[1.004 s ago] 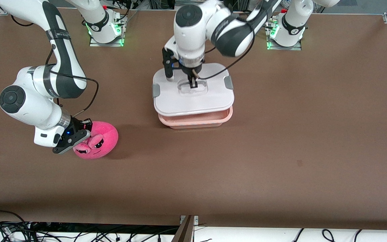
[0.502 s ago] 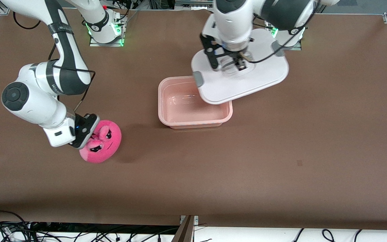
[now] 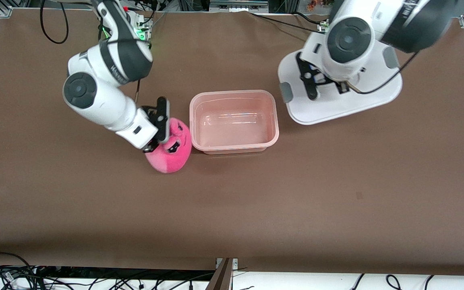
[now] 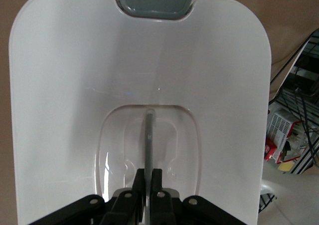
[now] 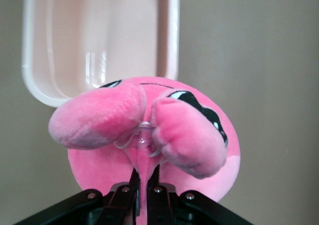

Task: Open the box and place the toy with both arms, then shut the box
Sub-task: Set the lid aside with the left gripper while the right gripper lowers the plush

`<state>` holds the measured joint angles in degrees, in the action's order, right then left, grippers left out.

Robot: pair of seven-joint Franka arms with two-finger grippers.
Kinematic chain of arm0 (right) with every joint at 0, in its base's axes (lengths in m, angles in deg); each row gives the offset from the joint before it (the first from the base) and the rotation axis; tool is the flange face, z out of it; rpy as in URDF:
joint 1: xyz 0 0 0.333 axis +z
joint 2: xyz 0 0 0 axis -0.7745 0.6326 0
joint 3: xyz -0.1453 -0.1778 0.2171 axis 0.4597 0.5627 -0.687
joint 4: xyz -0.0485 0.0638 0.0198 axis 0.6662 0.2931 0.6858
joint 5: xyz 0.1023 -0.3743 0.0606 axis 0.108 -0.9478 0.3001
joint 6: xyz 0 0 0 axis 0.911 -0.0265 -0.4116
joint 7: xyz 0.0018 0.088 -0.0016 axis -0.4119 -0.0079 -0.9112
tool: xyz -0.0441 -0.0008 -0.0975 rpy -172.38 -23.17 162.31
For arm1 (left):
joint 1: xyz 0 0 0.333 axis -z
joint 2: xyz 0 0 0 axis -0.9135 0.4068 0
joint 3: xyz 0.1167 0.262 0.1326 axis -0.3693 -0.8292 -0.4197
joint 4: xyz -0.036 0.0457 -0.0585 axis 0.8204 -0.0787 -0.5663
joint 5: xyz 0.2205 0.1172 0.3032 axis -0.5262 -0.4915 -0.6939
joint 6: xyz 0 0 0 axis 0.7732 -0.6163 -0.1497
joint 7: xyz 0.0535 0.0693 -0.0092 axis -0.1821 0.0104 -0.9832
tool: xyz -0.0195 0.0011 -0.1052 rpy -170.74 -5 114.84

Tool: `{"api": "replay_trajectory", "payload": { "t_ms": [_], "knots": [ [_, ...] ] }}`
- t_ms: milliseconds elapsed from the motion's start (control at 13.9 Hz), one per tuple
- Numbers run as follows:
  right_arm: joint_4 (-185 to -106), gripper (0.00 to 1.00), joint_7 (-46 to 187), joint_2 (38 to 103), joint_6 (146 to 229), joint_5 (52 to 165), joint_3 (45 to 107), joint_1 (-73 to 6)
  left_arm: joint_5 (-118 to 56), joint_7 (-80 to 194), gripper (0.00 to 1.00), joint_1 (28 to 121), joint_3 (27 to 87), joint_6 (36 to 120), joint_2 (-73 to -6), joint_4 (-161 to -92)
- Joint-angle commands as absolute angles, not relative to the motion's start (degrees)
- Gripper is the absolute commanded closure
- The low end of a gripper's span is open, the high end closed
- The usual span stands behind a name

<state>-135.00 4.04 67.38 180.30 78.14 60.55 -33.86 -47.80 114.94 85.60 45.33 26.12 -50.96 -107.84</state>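
Observation:
The pale pink box [image 3: 232, 93] stands open in the middle of the table, with nothing in it. My left gripper [image 3: 338, 86] is shut on the centre handle [image 4: 149, 135] of the white lid [image 3: 336, 110]. It holds the lid tilted over the table, beside the box toward the left arm's end. My right gripper [image 3: 161, 133] is shut on a fold of the pink plush toy [image 3: 169, 153] and holds it right beside the box, on the right arm's side. The right wrist view shows the toy [image 5: 149, 130], my right gripper [image 5: 145, 172] pinching it and the open box [image 5: 173, 35].
The lid's grey clips [image 3: 285, 92] stick out at its ends; one shows in the left wrist view [image 4: 153, 0]. Both arm bases stand at the table's edge farthest from the front camera. Cables lie past the edge nearest that camera.
My left gripper lifted the lid off the box and carried it toward the left arm's end. My right gripper carried the toy from the right arm's end to beside the box.

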Motion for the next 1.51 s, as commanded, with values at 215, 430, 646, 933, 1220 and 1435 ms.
{"api": "replay_trajectory", "payload": {
  "t_ms": [215,430,646,933,1220,1435],
  "knots": [
    [-127.2,1.0,10.5,67.1,164.5,77.3,59.4,-27.7,-50.8,137.2,1.0,74.8,46.0,34.5,-50.9,-112.9],
    [-127.3,1.0,12.4,68.6,165.5,75.8,59.4,-22.7,-51.9,145.0,1.0,71.4,46.0,41.6,-50.1,-118.0],
    [-127.2,1.0,17.2,70.6,167.0,72.4,59.4,-20.2,-51.2,146.2,1.0,70.3,46.5,45.2,-49.9,-121.3],
    [-127.2,1.0,18.6,74.2,172.0,71.2,59.5,-19.3,-50.1,148.9,1.0,66.9,47.5,52.3,-52.7,-129.6],
    [-127.1,1.0,21.1,76.8,176.2,69.2,59.5,-18.1,-48.9,148.4,1.0,64.8,49.2,53.9,-59.4,-136.0],
    [-126.8,1.0,22.3,78.9,178.7,69.2,59.5,-18.0,-45.6,146.0,1.0,64.4,49.3,53.2,-61.8,-137.4]
  ]
}}
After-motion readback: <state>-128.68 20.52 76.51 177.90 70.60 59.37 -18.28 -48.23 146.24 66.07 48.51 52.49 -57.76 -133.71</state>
